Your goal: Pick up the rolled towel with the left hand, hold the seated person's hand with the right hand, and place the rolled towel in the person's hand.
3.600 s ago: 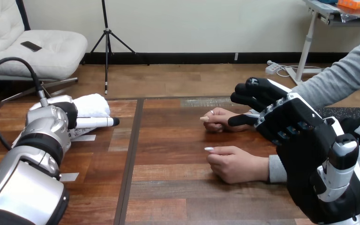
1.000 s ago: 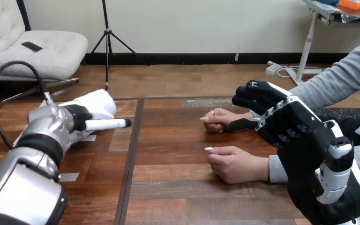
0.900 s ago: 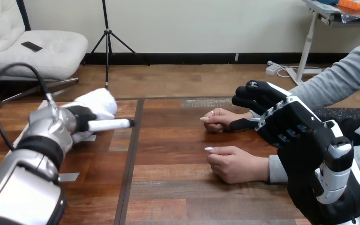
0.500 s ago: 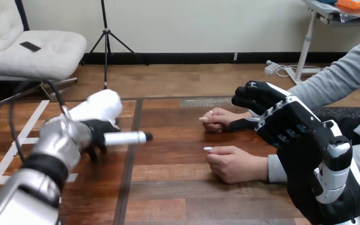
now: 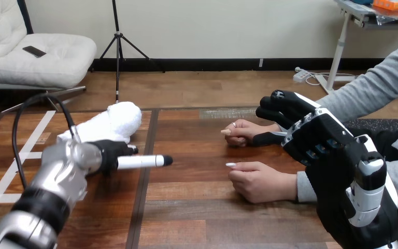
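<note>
Nearest: two robot arms, cut off by the bottom edge, with a broad bare stretch of wooden surface (image 5: 197, 212) open between them. At right, big and black: right robot hand (image 5: 324, 150). Blocked the right side and hid the wrist beyond. Mid-distance: person's nearer hand (image 5: 261, 181), loosely closed, resting on the wood. Clear room to its left as far as a dark seam (image 5: 144, 176). Left of the seam: left robot hand (image 5: 109, 153), clamped on the rolled towel (image 5: 109, 122), one digit straight out rightward, gripping fingers mostly hidden. Rolled towel white, fluffy, plump, slanting away. Farther: right robot hand's fingers (image 5: 277, 104) open and raised beside the person's farther hand (image 5: 241, 130), not gripping it. Beyond, the surface's far edge.
</note>
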Robot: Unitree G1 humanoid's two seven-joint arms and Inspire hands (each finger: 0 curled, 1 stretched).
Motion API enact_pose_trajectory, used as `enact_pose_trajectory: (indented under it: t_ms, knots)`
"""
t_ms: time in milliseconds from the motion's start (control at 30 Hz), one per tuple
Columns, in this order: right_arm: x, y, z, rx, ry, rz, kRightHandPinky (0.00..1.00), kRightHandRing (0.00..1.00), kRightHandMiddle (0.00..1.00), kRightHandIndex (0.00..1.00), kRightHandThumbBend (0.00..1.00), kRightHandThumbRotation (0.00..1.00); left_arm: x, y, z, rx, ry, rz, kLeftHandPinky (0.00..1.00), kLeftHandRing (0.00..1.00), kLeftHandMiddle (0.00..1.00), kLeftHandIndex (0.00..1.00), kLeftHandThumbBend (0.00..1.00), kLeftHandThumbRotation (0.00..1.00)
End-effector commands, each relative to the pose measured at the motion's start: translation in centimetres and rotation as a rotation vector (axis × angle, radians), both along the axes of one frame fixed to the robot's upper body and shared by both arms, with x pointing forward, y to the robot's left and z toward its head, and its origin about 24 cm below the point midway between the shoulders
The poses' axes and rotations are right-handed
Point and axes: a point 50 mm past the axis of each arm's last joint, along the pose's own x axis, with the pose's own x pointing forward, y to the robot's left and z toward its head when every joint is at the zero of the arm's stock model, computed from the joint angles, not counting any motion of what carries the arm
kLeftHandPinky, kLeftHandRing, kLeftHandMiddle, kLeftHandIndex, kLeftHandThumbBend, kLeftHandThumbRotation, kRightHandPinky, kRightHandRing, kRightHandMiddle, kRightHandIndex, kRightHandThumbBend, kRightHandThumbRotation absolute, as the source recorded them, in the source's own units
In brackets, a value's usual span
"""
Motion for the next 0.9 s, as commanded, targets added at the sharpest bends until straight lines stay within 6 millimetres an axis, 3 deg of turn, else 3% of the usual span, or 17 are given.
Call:
enact_pose_trajectory:
  t_ms: [0,267,867]
  knots:
    - [1.2,0.8,2.1,0.022,-0.112,0.038,0.66,0.83,0.82,0.80,0.86,0.95,-2.8,-1.3,3.7,-0.081,-0.119,-0.127,0.99,1.00,1.00,1.00,0.97,1.00]
    - [1.3,0.9,2.1,0.024,-0.111,0.036,0.65,0.83,0.82,0.80,0.86,0.95,-4.7,-1.7,4.5,-0.124,-0.111,-0.181,0.99,1.00,1.00,1.00,0.95,1.00]
    - [1.6,0.8,2.1,0.014,-0.109,0.040,0.64,0.83,0.82,0.79,0.86,0.95,-7.4,-3.0,6.8,-0.223,-0.208,-0.276,0.90,0.97,1.00,1.00,0.96,0.95]
